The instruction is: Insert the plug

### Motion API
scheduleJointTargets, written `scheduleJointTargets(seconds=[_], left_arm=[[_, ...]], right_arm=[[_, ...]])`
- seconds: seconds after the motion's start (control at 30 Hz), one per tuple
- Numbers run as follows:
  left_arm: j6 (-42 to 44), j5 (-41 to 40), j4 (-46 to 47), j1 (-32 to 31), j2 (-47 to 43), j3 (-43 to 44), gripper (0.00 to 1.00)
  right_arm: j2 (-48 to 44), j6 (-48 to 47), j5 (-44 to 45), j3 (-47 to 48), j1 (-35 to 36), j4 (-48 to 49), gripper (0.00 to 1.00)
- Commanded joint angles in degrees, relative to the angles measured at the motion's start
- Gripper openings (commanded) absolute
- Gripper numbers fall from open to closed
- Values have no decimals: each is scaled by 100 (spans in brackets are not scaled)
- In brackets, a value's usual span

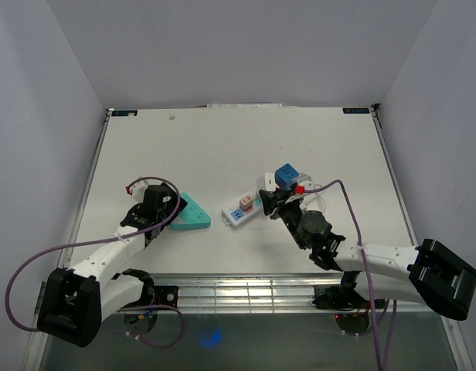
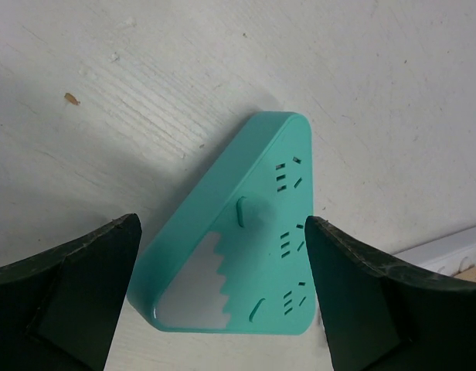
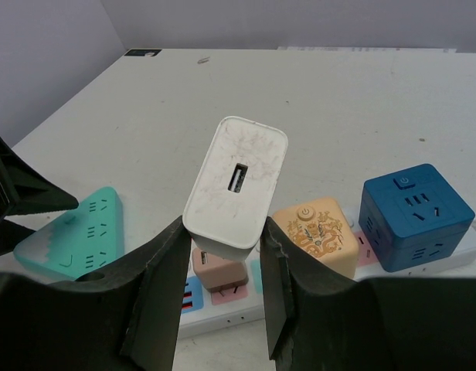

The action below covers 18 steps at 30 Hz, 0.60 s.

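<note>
My right gripper (image 3: 222, 247) is shut on a white USB charger plug (image 3: 236, 189) and holds it well above the white power strip (image 3: 222, 313). The plug hangs over a small pink plug (image 3: 219, 274) seated in the strip. The plug's prongs are hidden. In the top view the right gripper (image 1: 270, 202) hovers at the strip's right half (image 1: 242, 210). My left gripper (image 2: 221, 232) is open, with one finger on each side of a teal triangular power strip (image 2: 253, 232) that lies flat on the table. It does not touch the teal strip.
A yellow cube adapter (image 3: 315, 236) and a blue cube adapter (image 3: 414, 216) sit in the white strip to the right of the held plug. The teal strip (image 1: 193, 216) lies left of the white one. White walls enclose the table on three sides.
</note>
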Motion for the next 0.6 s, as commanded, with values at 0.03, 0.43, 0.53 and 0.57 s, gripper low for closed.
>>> scheduleJointTargets(seconds=[0.03,0.43,0.53,0.57], left_arm=[[158,212,-153,29,-419,-211,98],[342,669,-75,29,-692,-528,98],[412,730,22,29,-701,-554,94],[439,748,74,29,-684,-554,92]], right_arm=[[-31,27,-97,329,-16,196,8],[250,-254,-827,523,-17,47,8],[276,-272,-906,549,-17,29,8],[294,-281,-923,566,-16,-23,8]])
